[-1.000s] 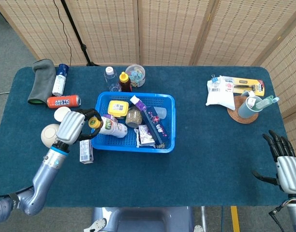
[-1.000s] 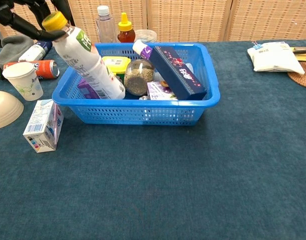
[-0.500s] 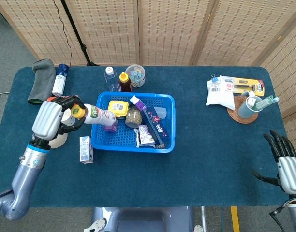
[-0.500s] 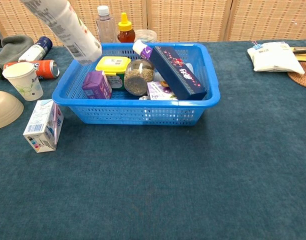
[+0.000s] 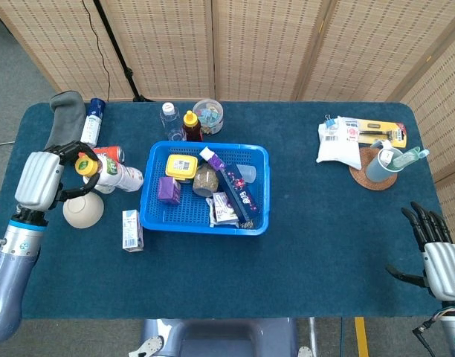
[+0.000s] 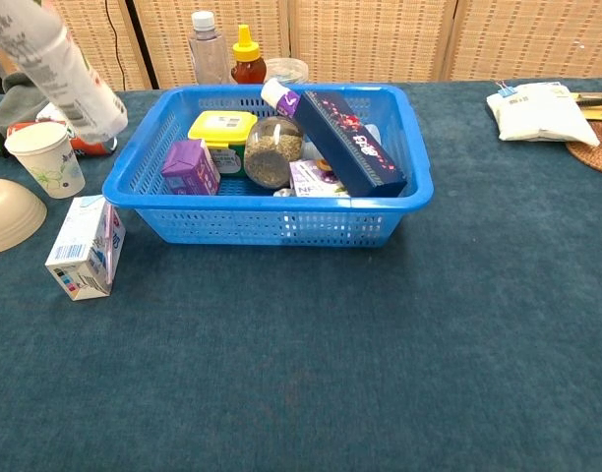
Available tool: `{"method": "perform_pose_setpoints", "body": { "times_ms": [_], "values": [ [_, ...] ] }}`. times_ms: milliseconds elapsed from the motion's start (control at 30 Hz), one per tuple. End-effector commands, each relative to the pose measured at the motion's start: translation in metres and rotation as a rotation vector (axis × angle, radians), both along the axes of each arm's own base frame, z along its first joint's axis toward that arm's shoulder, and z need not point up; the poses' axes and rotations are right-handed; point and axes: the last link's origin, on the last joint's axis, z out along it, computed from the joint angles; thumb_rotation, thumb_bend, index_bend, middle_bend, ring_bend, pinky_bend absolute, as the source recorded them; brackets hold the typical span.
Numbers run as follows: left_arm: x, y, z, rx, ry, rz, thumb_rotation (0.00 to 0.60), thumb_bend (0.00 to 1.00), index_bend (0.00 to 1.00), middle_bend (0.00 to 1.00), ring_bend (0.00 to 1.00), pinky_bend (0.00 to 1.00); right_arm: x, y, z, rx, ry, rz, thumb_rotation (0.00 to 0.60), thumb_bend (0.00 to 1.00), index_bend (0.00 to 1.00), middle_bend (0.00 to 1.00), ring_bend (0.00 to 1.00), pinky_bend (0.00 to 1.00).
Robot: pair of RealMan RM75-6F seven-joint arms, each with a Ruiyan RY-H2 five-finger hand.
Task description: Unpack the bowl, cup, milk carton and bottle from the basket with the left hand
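Cup [image 6: 45,157], bowl [image 6: 8,213] (carton [image 6: 83,248] too) crowd basket's [image 6: 281,221] left.

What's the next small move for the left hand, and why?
Probably lower the bottle and stand it on bare table near the cup. The left hand holds it tilted in the air, already outside the basket; the bowl and milk carton sit on the table beside it.

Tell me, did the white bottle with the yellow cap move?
Yes. The left hand carried the bottle leftward, away from the blue basket; it now hangs beside the cup and bowl.
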Motion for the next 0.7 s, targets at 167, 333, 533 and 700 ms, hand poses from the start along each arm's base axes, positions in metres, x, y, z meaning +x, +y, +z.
{"method": "perform_pose_setpoints", "body": {
  "times_ms": [167, 333, 533, 700],
  "values": [
    [-0.033, 0.017, -0.035, -0.067, 0.018, 0.094, 0.600, 0.48, 0.71, 0.54, 0.53, 0.47, -0.001, -0.001, -0.002, 0.003, 0.006, -0.008, 0.600, 0.00, 0.00, 0.00, 0.00, 0.00],
    [-0.043, 0.021, -0.047, -0.093, 0.041, 0.132, 0.600, 0.46, 0.68, 0.53, 0.49, 0.47, -0.001, -0.002, -0.003, 0.008, 0.007, -0.010, 0.600, 0.00, 0.00, 0.00, 0.00, 0.00],
    [-0.042, 0.017, -0.053, -0.158, 0.026, 0.124, 0.600, 0.35, 0.12, 0.03, 0.04, 0.20, -0.001, -0.002, -0.002, 0.003, 0.003, -0.010, 0.600, 0.00, 0.00, 0.00, 0.00, 0.00],
    [-0.038, 0.011, -0.042, -0.153, 0.004, 0.083, 0.600, 0.27, 0.00, 0.00, 0.00, 0.05, -0.002, -0.002, -0.001, 0.002, 0.001, -0.011, 0.600, 0.00, 0.00, 0.00, 0.00, 0.00]
  ]
}}
